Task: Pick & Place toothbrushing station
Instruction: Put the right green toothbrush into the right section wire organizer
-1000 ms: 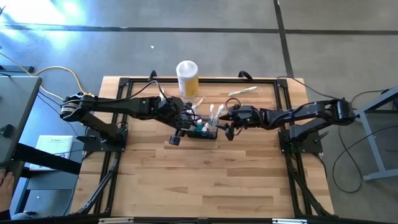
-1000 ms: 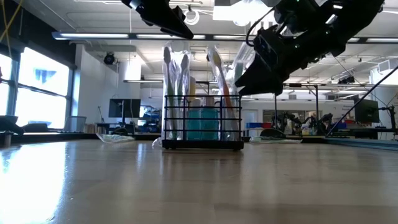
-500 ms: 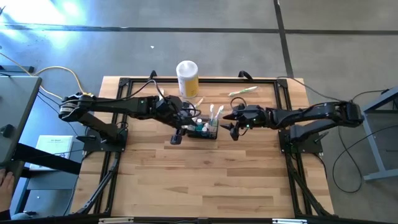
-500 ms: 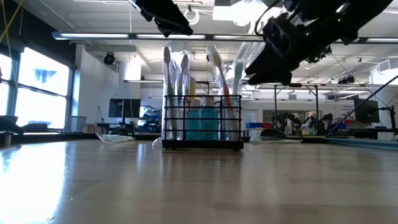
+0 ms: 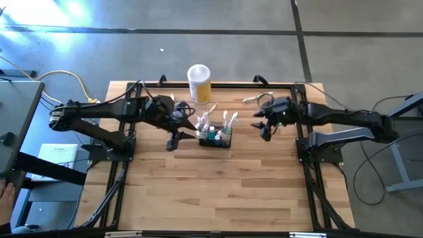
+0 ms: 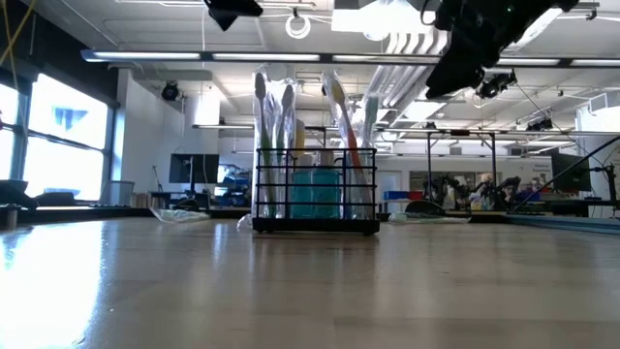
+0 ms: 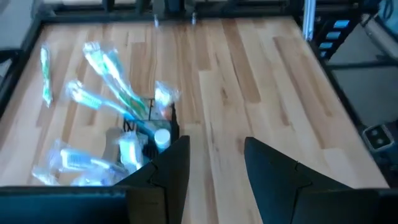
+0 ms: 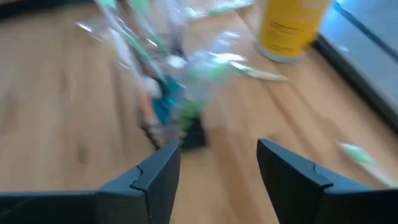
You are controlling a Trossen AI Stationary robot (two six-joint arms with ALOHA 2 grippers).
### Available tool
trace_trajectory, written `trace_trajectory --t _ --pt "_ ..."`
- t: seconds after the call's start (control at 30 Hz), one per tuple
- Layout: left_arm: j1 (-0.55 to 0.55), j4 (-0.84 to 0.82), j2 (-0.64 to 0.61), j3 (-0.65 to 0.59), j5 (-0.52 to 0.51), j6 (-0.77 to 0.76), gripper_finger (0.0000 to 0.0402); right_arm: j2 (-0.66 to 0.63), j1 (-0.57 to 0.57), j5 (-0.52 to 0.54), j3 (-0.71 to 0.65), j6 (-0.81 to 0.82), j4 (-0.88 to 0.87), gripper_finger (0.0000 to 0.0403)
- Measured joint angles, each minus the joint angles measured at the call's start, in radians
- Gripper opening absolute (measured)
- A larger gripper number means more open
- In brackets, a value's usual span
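both grippers, left and right, fingers parted, empty

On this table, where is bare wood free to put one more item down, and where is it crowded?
Free: the wide near half of the table, below the black wire basket. Crowded: the far strip, with the yellow canister, a wrapped toothbrush, and the left claw and right claw beside the basket.

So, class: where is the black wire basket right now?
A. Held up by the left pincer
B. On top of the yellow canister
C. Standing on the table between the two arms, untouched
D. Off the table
C: the basket stands on the table, both pincers clear of it.
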Motion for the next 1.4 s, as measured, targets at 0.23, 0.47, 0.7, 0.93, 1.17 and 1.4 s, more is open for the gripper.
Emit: trace_trajectory --t 0.23,0.47,0.7,0.93,1.17,1.4 --pt "0.000 -0.055 -0.054 0.000 0.007 -0.023 0.0148 0.083 -0.212 0.002 0.214 -0.215 -0.302 0.0204" --pt "0.000 -0.119 -0.058 0.000 0.078 -0.088 0.0148 0.279 -0.444 -0.116 0.355 -0.381 -0.400 0.0200" --pt "-0.001 -0.123 -0.058 0.000 0.193 -0.089 0.0148 0.521 -0.551 -0.124 0.412 -0.503 -0.403 0.0209" --pt "0.000 -0.122 -0.058 0.000 0.194 -0.089 0.0148 0.734 -0.574 -0.045 0.452 -0.681 -0.396 0.0215" --pt "0.000 -0.138 -0.058 0.000 0.194 -0.089 0.0148 0.885 -0.578 0.038 0.518 -0.849 -0.374 0.0215" --pt "0.000 -0.170 -0.058 0.000 0.194 -0.087 0.0148 0.977 -0.603 0.026 0.587 -0.897 -0.355 0.0215"
